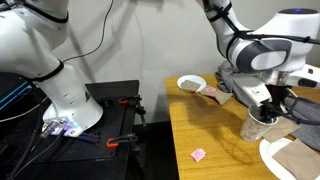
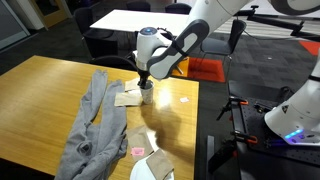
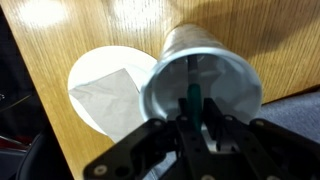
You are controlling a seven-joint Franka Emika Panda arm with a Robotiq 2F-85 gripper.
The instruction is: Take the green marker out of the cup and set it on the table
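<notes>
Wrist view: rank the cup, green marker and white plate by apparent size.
1. cup, inflated by nearness to the camera.
2. white plate, partly behind the cup.
3. green marker, only a short stub visible inside the cup.

It looked like a robotics lab set in an office room: a white robot arm stood on a black bench with clamps and cables, beside a wooden tabletop, with a white table behind.
</notes>
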